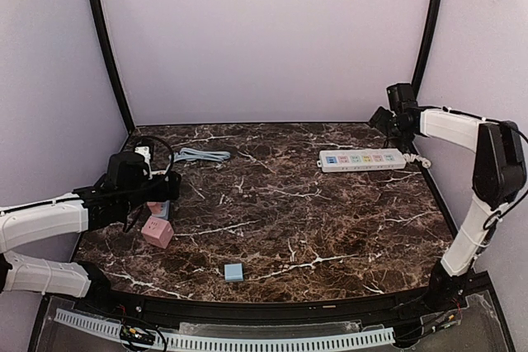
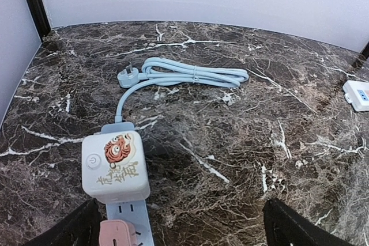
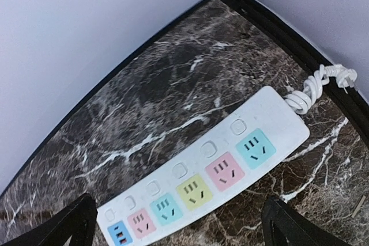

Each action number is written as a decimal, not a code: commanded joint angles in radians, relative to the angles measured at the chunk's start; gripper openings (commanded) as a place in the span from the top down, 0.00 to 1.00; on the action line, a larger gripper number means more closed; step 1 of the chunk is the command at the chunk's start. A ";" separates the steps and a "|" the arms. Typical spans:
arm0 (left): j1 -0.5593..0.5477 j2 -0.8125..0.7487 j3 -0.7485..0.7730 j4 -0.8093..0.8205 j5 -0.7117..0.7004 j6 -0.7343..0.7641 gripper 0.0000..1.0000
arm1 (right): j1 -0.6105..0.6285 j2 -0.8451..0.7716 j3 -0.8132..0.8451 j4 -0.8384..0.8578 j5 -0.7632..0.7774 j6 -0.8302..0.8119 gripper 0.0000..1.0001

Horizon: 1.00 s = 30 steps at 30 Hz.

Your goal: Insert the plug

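A pink plug (image 2: 118, 234) sits on the near end of a light blue power strip (image 2: 131, 214), just in front of a white cube adapter (image 2: 114, 165) with a tiger picture. My left gripper (image 2: 184, 235) is open. The pink plug lies close to its left finger (image 2: 69, 231) and nothing is held. In the top view the left gripper (image 1: 153, 191) hovers over the strip at the table's left. My right gripper (image 3: 184, 231) is open and empty above a white power strip (image 3: 277, 113) with coloured sockets; it is at the back right (image 1: 384, 117).
The blue strip's cable (image 2: 196, 76) lies coiled behind it, ending in a loose plug (image 2: 128, 76). A pink cube (image 1: 157, 232) and a small blue cube (image 1: 233, 272) lie near the front. The white strip (image 1: 363, 160) has a twisted white cord (image 3: 320, 84).
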<state>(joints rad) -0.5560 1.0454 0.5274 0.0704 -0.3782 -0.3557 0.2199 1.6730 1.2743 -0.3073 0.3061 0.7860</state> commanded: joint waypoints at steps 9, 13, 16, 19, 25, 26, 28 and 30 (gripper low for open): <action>-0.045 -0.012 -0.033 0.040 0.095 0.023 0.02 | -0.191 0.438 0.388 -0.382 -0.095 0.300 0.01; -0.058 -0.016 -0.042 0.049 0.101 0.022 0.02 | -0.200 0.482 0.445 -0.396 -0.093 0.327 0.01; -0.062 -0.023 -0.044 0.051 0.106 0.023 0.02 | -0.211 0.534 0.494 -0.425 -0.098 0.344 0.01; -0.065 -0.034 -0.051 0.054 0.111 0.020 0.02 | -0.211 0.578 0.521 -0.433 -0.105 0.347 0.01; -0.068 -0.050 -0.071 0.068 0.120 0.014 0.02 | -0.211 0.657 0.567 -0.431 -0.145 0.335 0.01; -0.068 -0.051 -0.072 0.074 0.122 0.014 0.02 | -0.211 0.669 0.581 -0.431 -0.155 0.327 0.01; -0.069 -0.050 -0.079 0.083 0.125 0.012 0.02 | -0.211 0.683 0.601 -0.431 -0.148 0.316 0.01; -0.070 -0.048 -0.086 0.092 0.127 0.011 0.02 | -0.211 0.690 0.609 -0.424 -0.143 0.307 0.01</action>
<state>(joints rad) -0.6205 1.0115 0.4683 0.1432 -0.2665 -0.3439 0.0128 2.3016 1.8679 -0.7341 0.1822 1.1107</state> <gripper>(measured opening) 0.976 0.986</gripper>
